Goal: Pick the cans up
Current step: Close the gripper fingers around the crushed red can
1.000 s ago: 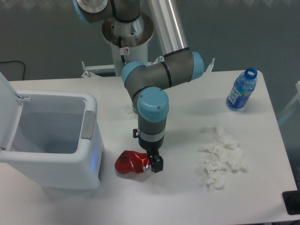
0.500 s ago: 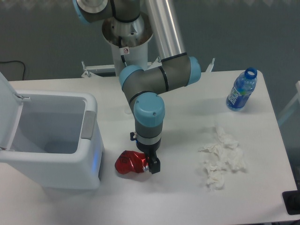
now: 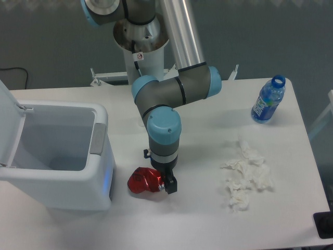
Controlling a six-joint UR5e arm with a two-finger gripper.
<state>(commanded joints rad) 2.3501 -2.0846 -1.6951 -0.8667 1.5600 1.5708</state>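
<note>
Gripper (image 3: 165, 183) points straight down at the silver end of the crushed, shiny red metal can (image 3: 144, 180), touching it; whether its fingers are clamped I cannot tell. The dented can lies on the white surface (image 3: 197, 219), just beside the open white bin (image 3: 62, 156).

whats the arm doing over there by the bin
The arm has its tool down at the table, at the right end of a crushed red can that lies beside the open white bin. Whether the tool has closed on the can cannot be told from this view. The can is not yet lifted. Crumpled tissue and a blue-labelled bottle sit off to the right.
</note>
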